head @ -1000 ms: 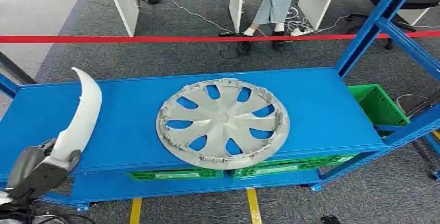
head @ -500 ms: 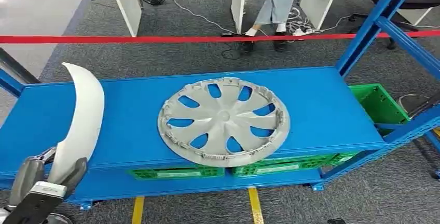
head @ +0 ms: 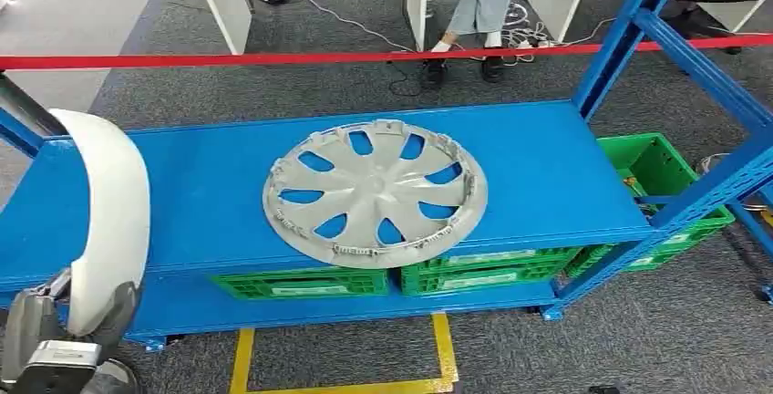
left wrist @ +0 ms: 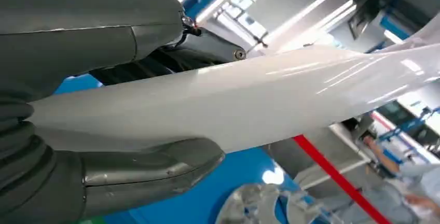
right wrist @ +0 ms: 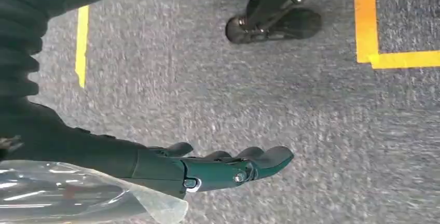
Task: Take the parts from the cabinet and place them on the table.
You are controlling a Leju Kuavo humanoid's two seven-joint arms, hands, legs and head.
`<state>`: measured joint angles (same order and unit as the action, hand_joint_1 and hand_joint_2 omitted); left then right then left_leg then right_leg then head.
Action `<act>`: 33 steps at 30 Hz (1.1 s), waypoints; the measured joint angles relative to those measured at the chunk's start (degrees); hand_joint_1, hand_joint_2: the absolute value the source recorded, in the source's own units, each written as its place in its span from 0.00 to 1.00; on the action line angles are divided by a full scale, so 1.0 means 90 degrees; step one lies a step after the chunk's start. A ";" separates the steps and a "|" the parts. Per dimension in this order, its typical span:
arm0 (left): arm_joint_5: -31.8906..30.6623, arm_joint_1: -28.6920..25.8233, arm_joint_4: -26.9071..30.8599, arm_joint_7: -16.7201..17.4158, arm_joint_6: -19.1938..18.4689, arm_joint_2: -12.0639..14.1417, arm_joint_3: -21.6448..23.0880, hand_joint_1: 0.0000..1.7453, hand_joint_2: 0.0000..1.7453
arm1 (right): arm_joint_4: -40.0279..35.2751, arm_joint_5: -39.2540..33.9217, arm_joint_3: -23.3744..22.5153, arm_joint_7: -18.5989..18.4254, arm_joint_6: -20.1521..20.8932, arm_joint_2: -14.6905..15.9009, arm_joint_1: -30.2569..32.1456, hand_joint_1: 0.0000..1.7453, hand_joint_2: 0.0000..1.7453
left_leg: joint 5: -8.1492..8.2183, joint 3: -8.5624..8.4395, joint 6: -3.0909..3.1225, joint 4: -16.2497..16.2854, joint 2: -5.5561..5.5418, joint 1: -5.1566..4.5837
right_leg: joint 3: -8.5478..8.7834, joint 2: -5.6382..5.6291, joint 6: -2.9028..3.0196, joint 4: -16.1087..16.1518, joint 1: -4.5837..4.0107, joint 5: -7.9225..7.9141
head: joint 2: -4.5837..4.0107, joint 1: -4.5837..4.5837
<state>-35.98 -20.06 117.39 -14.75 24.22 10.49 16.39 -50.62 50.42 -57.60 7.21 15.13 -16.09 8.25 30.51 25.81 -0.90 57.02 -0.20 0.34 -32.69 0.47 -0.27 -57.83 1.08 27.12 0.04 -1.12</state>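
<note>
White curved part (head: pixel 108 202) now upright, nearer, left hand (head: pixel 55 344) gripping.

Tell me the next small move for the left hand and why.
Probably carry the white curved part clear of the blue shelf toward the table: the left hand already grips its lower end, with the part raised above the shelf's left end beside the silver hubcap.
</note>
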 joint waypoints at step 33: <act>0.0277 -0.0332 -0.0068 -0.0073 0.0529 0.0192 0.0274 1.00 1.00 | -0.1323 -0.0228 0.0202 0.0204 0.0502 -0.0417 0.0593 0.00 1.00 | 0.0105 -0.0224 -0.0001 -0.0295 0.0015 0.0002 | -0.0128 0.0047 -0.0111 0.0121 -0.0066 -0.0261 | 0.0000 0.0012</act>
<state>-33.49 -23.05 116.78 -15.41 28.98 12.22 18.86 -62.53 48.37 -55.78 9.05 19.65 -19.85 13.58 31.46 23.79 -0.91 54.36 -0.06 0.35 -33.84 0.89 -1.27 -56.74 0.48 24.77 0.04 -1.01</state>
